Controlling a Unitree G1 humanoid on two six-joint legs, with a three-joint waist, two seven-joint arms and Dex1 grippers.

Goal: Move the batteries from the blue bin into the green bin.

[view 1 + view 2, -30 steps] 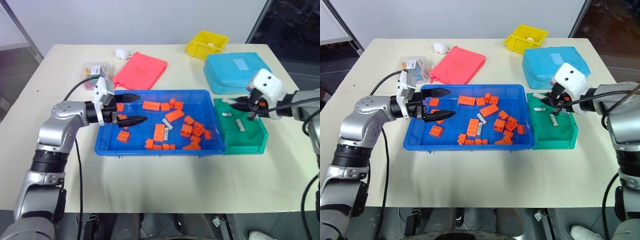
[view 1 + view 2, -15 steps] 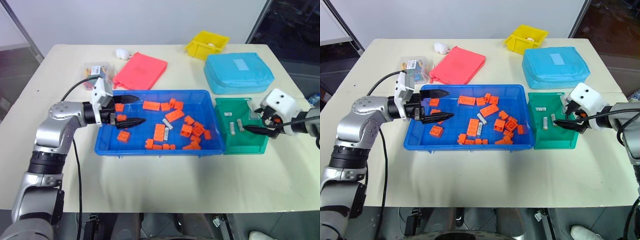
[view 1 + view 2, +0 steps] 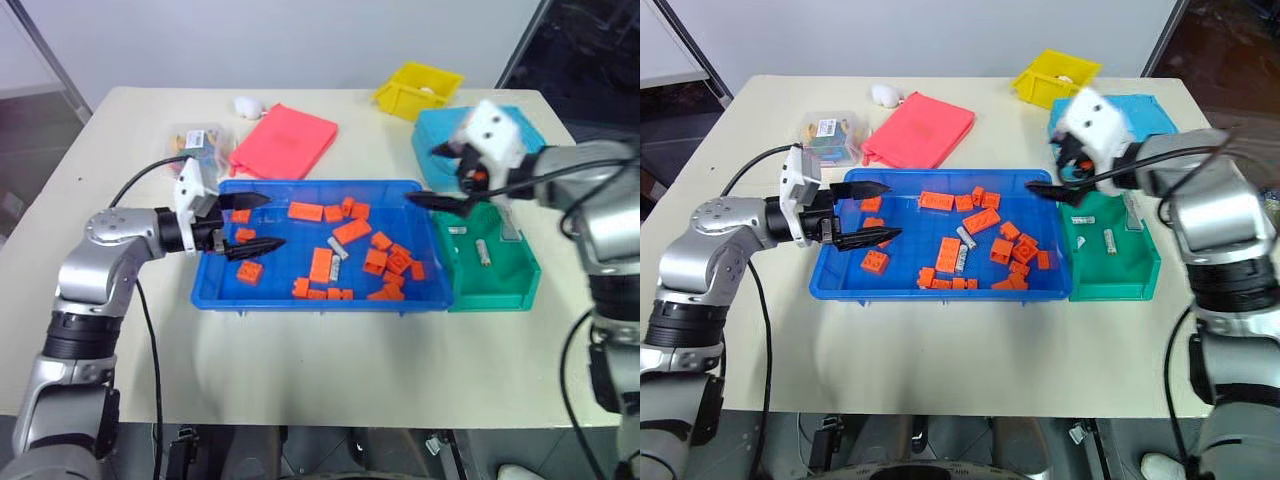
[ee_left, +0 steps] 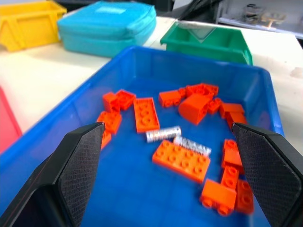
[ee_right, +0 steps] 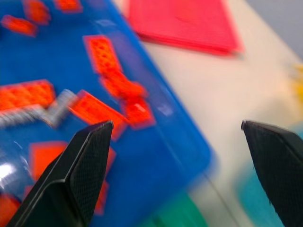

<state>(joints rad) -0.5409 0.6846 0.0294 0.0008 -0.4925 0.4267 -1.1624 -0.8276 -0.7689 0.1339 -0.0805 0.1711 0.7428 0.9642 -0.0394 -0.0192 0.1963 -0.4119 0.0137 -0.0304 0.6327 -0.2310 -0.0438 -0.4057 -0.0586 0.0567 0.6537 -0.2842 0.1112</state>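
The blue bin (image 3: 320, 305) sits mid-table, holding several orange bricks and two silvery batteries (image 3: 336, 249) near its middle, which also lie between my left fingers in the left wrist view (image 4: 163, 134). My left gripper (image 3: 262, 222) hovers open and empty over the bin's left end, pointing right. To the right stands the green bin (image 3: 490, 298) with a few batteries (image 3: 482, 251) lying in it. My right gripper (image 3: 432, 175) is open and empty, above the blue bin's far right corner next to the green bin.
A yellow bin (image 3: 415, 88) and a light-blue zippered case (image 3: 440, 165) stand at the back right. A pink folder (image 3: 283, 140), a clear box of small parts (image 3: 195, 145) and a white object (image 3: 246, 105) lie behind the blue bin.
My right gripper, shut over the green bin, opened, swung out to the right, then came back left and up to the blue bin's far right corner. The left gripper has stayed put.
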